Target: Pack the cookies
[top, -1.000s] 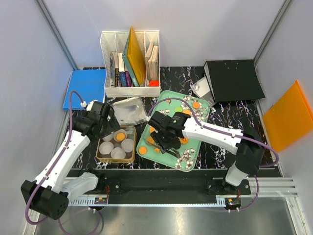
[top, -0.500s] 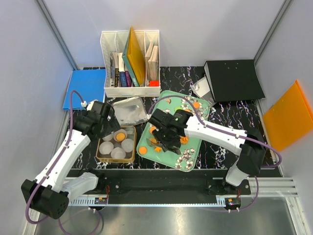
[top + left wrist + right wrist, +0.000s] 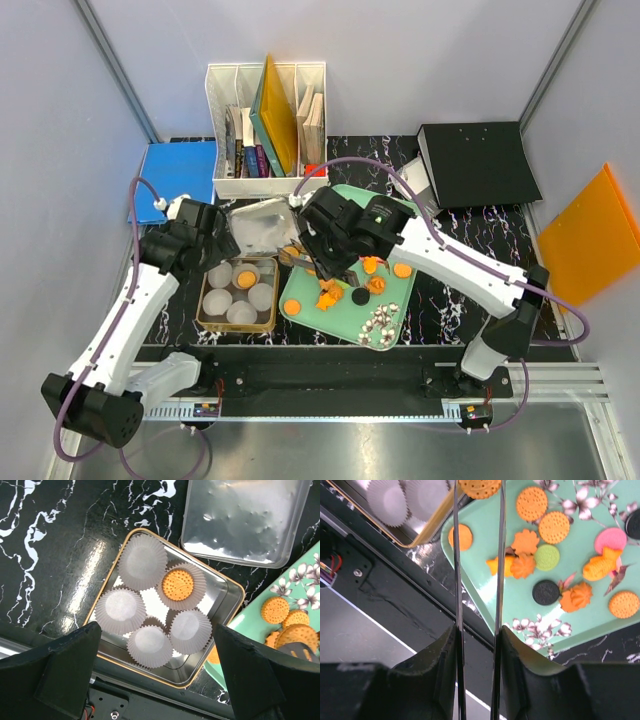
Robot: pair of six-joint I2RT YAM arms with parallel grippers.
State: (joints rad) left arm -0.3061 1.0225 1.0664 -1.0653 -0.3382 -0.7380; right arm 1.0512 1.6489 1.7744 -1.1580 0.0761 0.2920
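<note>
Bench point(image 3: 50, 555): black stone-pattern top with white veining, glossy and reflective. Tin point(image 3: 223, 592): metal, gold-tone rim, mirror-bright interior. Lid point(image 3: 245, 520): silver metal, satin finish, lightly dimpled. Cups point(image 3: 145, 562): white pleated paper, matt. Cookies point(image 3: 178, 584): matt, dry-looking, faces stippled with small dots. Tray point(image 3: 581, 545): mint green, smooth, semi-gloss, printed with blossoms. Right gripper point(image 3: 479, 491): jaws are thin, bright metal strips.

R pincer point(image 3: 479, 485) pinches orange cookie point(image 3: 480, 488); other cookies point(image 3: 553, 527) on green tray point(image 3: 510, 602).
</note>
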